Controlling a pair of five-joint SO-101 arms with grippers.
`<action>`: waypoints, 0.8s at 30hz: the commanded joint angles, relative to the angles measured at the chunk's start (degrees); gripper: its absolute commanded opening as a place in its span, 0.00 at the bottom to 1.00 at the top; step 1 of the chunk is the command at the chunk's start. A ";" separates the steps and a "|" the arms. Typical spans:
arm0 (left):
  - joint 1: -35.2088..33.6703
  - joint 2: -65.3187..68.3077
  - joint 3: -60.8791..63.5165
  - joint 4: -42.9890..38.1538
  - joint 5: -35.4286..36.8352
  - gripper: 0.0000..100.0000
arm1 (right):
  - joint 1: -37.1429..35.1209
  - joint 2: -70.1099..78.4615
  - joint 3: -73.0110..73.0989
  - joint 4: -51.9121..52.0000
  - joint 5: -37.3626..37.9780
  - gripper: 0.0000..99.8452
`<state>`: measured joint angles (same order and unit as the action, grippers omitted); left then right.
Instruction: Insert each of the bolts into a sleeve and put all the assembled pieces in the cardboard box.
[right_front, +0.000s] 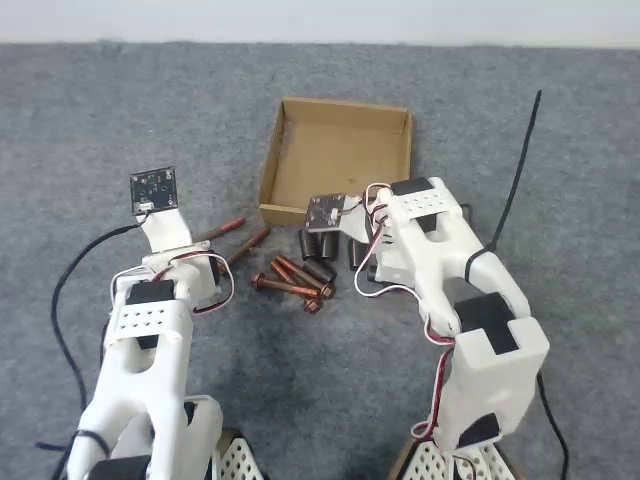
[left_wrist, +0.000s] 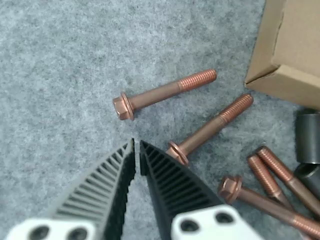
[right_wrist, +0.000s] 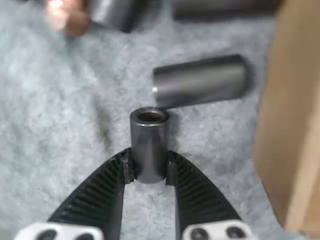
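My left gripper (left_wrist: 137, 145) is shut and empty, low over the grey carpet. Just past its tips lie two copper bolts (left_wrist: 165, 94) (left_wrist: 210, 129), and several more bolts (left_wrist: 270, 175) lie to the side. My right gripper (right_wrist: 148, 157) is shut on a black sleeve (right_wrist: 148, 135), which stands upright with its open bore facing up. Another sleeve (right_wrist: 200, 81) lies on its side just beyond, close to the cardboard box wall (right_wrist: 295, 115). In the high view the open cardboard box (right_front: 290, 150) sits beyond both arms, with bolts (right_front: 295, 280) and sleeves (right_front: 310, 245) in front of it.
The floor is grey carpet (right_front: 100, 120), with open room to the left and right of the box. A black cable (right_front: 515, 190) runs behind the right arm, and another cable (right_front: 60, 300) loops beside the left arm. The box holds nothing.
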<state>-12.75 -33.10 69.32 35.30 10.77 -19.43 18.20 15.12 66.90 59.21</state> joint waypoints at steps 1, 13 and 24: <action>0.53 -1.23 -0.84 -1.58 0.44 0.01 | 1.19 -4.88 -1.49 -0.31 -10.99 0.01; 0.53 -1.23 -0.84 -1.58 0.44 0.01 | 10.77 -31.25 19.08 -0.75 -48.26 0.01; 0.53 -1.23 -0.84 -1.58 0.44 0.01 | 14.73 -48.31 40.79 -13.23 -47.47 0.01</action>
<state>-12.75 -33.10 69.32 35.30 10.77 -5.89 -26.81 55.82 55.56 10.77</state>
